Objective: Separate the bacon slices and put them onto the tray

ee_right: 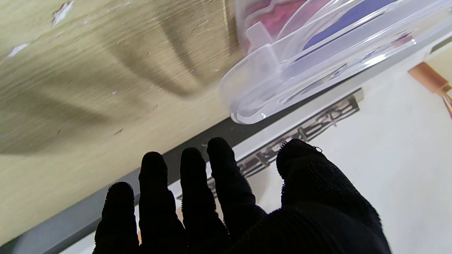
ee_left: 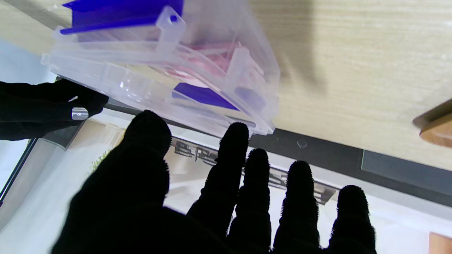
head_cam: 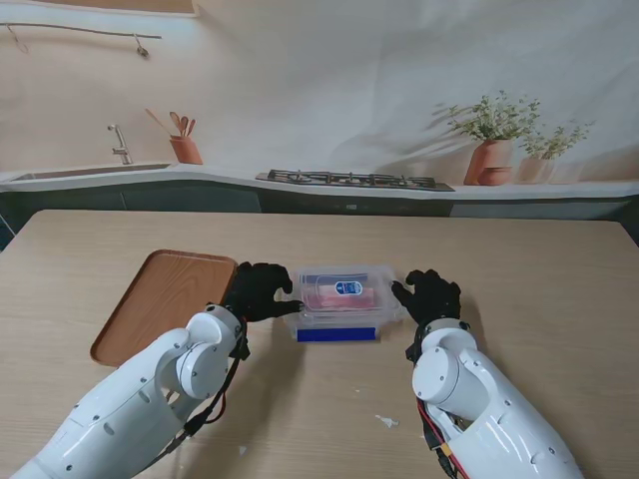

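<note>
at frame centre in the stand view, the clear lidded box [head_cam: 341,300] with pink bacon [head_cam: 339,298] sits on the table [head_cam: 519,269], wooden tray [head_cam: 165,299] at left. left hand [head_cam: 260,291] touches its left end, right hand [head_cam: 429,296] just beside its right end.

left wrist view: fingers [ee_left: 231,155] spread, holding nothing.

right wrist view: fingers [ee_right: 190,176] apart, clear of the box.

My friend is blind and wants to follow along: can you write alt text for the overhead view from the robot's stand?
A clear lidded box of pink bacon slices sits on a wooden table, flanked by two black-gloved robot hands: the left hand at its left side, the right hand open at its right. An empty wooden tray lies to the left.
</note>
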Motion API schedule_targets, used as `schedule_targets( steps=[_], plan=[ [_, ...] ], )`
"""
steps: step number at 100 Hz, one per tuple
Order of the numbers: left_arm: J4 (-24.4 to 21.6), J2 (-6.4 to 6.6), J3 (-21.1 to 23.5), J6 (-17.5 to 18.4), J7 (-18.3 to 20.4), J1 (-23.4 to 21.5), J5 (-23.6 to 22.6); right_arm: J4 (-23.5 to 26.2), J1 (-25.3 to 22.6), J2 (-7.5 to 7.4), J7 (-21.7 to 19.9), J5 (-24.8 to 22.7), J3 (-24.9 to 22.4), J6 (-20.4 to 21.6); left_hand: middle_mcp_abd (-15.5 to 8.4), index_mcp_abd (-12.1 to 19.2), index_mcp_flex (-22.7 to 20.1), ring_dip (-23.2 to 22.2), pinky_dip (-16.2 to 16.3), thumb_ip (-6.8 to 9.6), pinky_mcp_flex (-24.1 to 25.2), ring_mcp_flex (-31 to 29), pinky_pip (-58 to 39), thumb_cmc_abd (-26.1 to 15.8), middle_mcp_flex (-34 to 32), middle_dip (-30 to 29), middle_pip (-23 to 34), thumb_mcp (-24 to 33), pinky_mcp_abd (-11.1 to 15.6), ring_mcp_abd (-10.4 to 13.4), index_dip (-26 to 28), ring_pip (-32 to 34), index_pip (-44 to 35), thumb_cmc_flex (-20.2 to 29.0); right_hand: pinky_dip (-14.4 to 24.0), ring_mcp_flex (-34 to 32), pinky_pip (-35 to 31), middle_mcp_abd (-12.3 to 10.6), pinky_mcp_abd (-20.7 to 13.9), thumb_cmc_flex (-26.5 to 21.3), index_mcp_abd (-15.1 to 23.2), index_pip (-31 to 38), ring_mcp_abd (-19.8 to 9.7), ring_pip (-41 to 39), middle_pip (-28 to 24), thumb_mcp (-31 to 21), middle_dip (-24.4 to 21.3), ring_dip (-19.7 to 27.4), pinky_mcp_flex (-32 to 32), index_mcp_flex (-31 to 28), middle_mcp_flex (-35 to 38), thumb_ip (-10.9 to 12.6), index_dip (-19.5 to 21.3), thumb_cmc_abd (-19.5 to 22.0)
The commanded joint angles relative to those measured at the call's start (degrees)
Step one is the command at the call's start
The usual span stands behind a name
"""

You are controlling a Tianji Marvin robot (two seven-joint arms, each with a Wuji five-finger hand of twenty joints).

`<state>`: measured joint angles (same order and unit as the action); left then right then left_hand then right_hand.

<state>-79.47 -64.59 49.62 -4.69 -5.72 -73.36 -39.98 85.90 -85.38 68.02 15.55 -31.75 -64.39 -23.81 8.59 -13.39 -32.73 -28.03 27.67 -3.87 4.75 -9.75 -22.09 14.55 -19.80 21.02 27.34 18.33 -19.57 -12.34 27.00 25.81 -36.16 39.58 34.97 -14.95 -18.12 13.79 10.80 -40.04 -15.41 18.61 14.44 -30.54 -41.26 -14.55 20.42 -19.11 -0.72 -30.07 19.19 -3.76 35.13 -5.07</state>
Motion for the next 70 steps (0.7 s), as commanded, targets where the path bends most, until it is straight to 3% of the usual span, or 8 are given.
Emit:
schedule_targets(
  steps=[1, 8, 17, 24, 30, 37, 46, 70],
  plan=[
    [0.6, -0.56, 0.2, 0.6, -1.6, -0.2, -0.5, -0.1, -0.5, 0.06, -0.5, -0.8, -0.2, -0.4, -0.4, 0.9, 5.2, -1.6, 0.2, 2.53, 0.5, 1.3, -1.7, 0.4, 2.5, 2.3, 2.2, 0.9, -0.2, 0.5, 3.9, 1.6, -4.9, -1.6, 1.7, 0.2, -1.1, 0.0, 0.4, 0.7, 0.0, -0.5, 0.9, -1.2, -2.0, 1.1, 0.5, -0.8, 0.3, 1.6, -1.7, 0.9, -0.4, 0.7],
    [1.2, -0.88, 0.5, 1.6, -4.2, -0.5, -1.0, -0.4, -0.3, -0.02, -0.5, -1.4, -0.4, -0.8, -1.1, 1.4, 11.2, -2.5, 0.4, 2.60, 0.5, 2.1, -2.1, 0.0, 4.5, 4.4, 3.6, 1.3, 0.0, 0.6, 7.1, 2.4, -8.4, -1.6, 2.3, -0.5, -2.3, 1.2, 1.1, 1.0, -1.0, -0.1, 1.9, -2.9, -3.0, 1.3, 0.8, -1.6, 2.1, 0.7, -0.9, 0.9, -0.4, 0.4],
    [2.6, -1.55, 0.8, 4.1, -9.4, -0.5, -2.0, -0.6, 0.0, -0.22, -1.3, -1.8, -0.6, -2.1, -1.6, 2.3, 15.2, -3.4, 0.7, 2.81, 0.5, 2.9, -2.4, -0.8, 5.8, 6.4, 5.0, 2.0, 0.1, 1.1, 8.6, 3.3, -9.9, -1.3, 3.6, -1.4, -4.2, 2.4, 2.1, 1.9, -1.8, 0.6, 3.2, -6.2, -4.7, 1.4, 1.4, -3.1, 4.3, -0.7, 0.4, 0.9, 0.0, 0.1],
    [2.9, -1.81, 1.2, 6.1, -11.3, -0.6, -2.3, -0.6, 0.3, -0.30, -2.2, -1.6, -0.6, -3.1, -2.2, 6.1, 17.9, -3.7, 1.4, 2.90, 0.5, 3.5, -3.5, -1.3, 7.0, 6.8, 4.7, 2.3, 0.5, 1.7, 6.7, 3.6, -7.2, -1.3, 4.7, -2.5, -5.7, 3.5, 2.9, 3.2, -2.5, 0.9, 4.5, -8.3, -4.9, 2.0, 1.5, -4.1, 6.0, -1.7, 1.6, 0.8, 0.1, -0.1],
    [2.9, -1.79, 1.4, 7.9, -11.2, -0.6, -2.0, -0.7, 0.6, -0.34, -3.1, -1.1, -0.7, -3.8, -2.5, 9.4, 17.4, -3.0, 1.3, 2.85, 0.3, 2.8, -4.3, -1.3, 6.0, 5.4, 3.2, 2.6, 0.7, 2.3, 1.7, 2.9, -2.1, -1.2, 5.2, -3.0, -6.3, 3.9, 3.3, 4.3, -2.8, 0.9, 4.8, -9.2, -4.9, 2.5, 1.4, -4.5, 6.7, -2.1, 2.0, 0.7, 0.1, -0.2],
    [2.8, -1.33, 1.1, 9.6, -9.1, -0.2, -1.8, -0.7, 0.8, -0.32, -3.9, 0.1, -0.7, -4.5, -2.7, 9.5, 14.0, -1.6, 0.0, 2.73, 0.3, 2.3, -3.8, -1.0, 5.2, 3.4, 1.6, 2.6, 0.7, 2.9, -1.7, 1.4, 0.6, -1.1, 5.5, -2.9, -6.6, 4.2, 3.4, 5.4, -3.1, 0.8, 5.1, -9.5, -4.8, 3.2, 1.4, -4.6, 6.7, -2.3, 2.1, 0.6, 0.1, -0.1],
    [3.3, -0.81, 0.0, 10.7, -6.2, 0.7, -1.7, -0.8, 1.2, -0.18, -4.6, 1.6, -0.8, -5.1, -2.7, 10.3, 11.8, -1.0, -0.4, 2.64, 0.4, 2.4, -3.5, -0.7, 5.0, 2.6, 1.1, 2.6, 0.6, 3.1, -2.8, 0.9, 1.3, -1.1, 5.9, -3.5, -6.9, 4.6, 3.7, 6.6, -3.4, 0.8, 5.4, -9.8, -4.7, 4.1, 1.3, -4.7, 7.0, -2.8, 2.8, 0.5, 0.2, 0.1],
    [4.9, -0.57, -2.4, 10.5, -3.4, 1.9, -0.6, -0.2, 1.9, -0.17, -7.8, 6.2, -1.3, -6.8, -2.8, 9.9, 9.7, -0.5, -0.8, 2.59, 0.4, 2.2, -3.0, -0.1, 4.6, 2.1, 0.8, 2.7, 0.4, 3.3, -3.4, 0.3, 1.9, -1.0, 6.5, -5.8, -7.4, 5.6, 4.4, 6.9, -3.7, 1.6, 6.2, -11.1, -5.3, 5.8, 1.6, -5.3, 7.9, -5.3, 5.7, 0.6, 0.7, 0.5]
  ],
)
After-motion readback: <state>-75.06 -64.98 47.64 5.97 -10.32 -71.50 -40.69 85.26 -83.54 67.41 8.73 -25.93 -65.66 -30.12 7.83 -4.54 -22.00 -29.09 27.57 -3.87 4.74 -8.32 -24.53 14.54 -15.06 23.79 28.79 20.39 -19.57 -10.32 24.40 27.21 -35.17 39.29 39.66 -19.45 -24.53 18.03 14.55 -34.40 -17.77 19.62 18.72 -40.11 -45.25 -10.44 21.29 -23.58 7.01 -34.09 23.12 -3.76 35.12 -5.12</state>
